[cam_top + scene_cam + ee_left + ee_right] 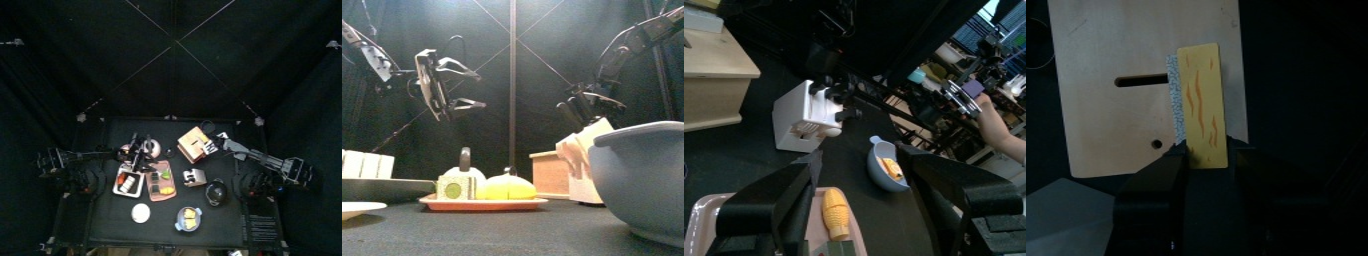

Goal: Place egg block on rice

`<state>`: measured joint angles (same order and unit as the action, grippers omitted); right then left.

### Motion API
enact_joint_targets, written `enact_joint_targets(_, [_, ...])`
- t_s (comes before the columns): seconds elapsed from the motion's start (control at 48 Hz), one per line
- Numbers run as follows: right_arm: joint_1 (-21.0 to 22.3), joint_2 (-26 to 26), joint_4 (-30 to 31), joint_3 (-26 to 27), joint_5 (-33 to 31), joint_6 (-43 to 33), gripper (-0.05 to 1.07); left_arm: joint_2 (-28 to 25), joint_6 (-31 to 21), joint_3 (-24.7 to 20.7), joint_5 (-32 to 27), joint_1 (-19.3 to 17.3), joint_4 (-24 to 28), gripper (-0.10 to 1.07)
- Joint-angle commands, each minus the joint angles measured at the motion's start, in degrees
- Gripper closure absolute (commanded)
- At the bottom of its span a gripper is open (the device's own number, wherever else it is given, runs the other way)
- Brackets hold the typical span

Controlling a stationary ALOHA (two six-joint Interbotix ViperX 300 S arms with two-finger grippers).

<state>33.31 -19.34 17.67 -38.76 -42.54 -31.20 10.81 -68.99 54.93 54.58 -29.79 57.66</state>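
My right gripper (1209,162) is shut on the egg block (1203,95), a flat yellow slab with orange streaks. It holds the block above the wooden box (1113,90). In the top view the right gripper (209,139) is over that box (195,145) at the table's back. White rice blocks (361,165) sit in a white-rimmed black tray at the front left. My left gripper (135,152) hangs open and empty above the table's left middle (444,88). Its jaws stand wide apart in the left wrist view (871,205).
A pink tray (482,203) holds a white roll with a green spot (460,185) and a yellow piece (509,187). A large grey bowl (647,180) stands at the front right. A small bowl with a yellow piece (190,217) and a white disc (140,212) lie near the front. A person's hand (999,120) shows beyond the curtains.
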Motion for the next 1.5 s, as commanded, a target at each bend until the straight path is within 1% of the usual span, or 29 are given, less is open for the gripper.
enact_joint_targets(0.0, [-0.1,-0.4,-0.2,1.6,0.3,0.1,0.46,0.4,0.1,-0.6,0.2,-0.1,-0.2,0.04])
enact_joint_targets(0.729, [-0.3,-0.1,0.2,1.8,0.9,0.1,0.46,0.4,0.1,-0.5,0.2,-0.1,0.0,0.04])
enact_joint_targets(0.896, [-0.4,-0.1,0.3,1.8,1.7,0.1,0.42,0.4,0.1,-0.5,0.2,-0.1,0.0,0.04])
enact_joint_targets(1.104, [-0.4,-0.1,0.3,1.7,1.6,0.0,0.32,0.3,0.1,-0.5,0.1,-0.1,0.0,0.04])
enact_joint_targets(1.479, [0.0,0.0,0.0,1.8,1.4,-0.1,0.31,0.4,0.1,-0.5,0.2,-0.1,0.0,0.04])
